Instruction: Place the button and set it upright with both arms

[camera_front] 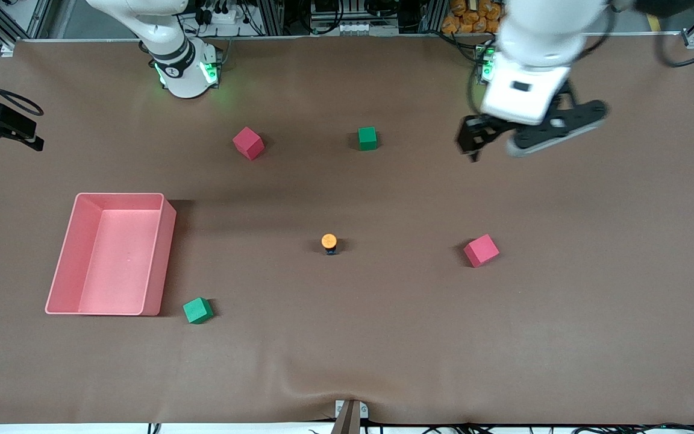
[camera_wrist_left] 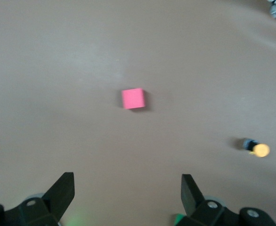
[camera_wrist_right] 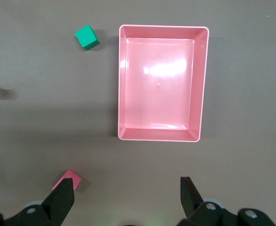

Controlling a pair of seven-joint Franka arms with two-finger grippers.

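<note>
Button (camera_front: 329, 242) is standing cap-up mid-desk, well apart from both end effectors; left end effector (camera_front: 491, 140) is hovering open, right end effector (camera_wrist_right: 126, 197) is hanging open over bare table; task appears essentially done.

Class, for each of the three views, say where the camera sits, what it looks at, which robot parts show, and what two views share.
Front: high across the table, facing both bases; shows left gripper, open, over bare table.
Left wrist: looks down past open left gripper at button and pink cube.
Right wrist: looks down past open right gripper at pink bin.
Shared: button, front and left wrist.
</note>
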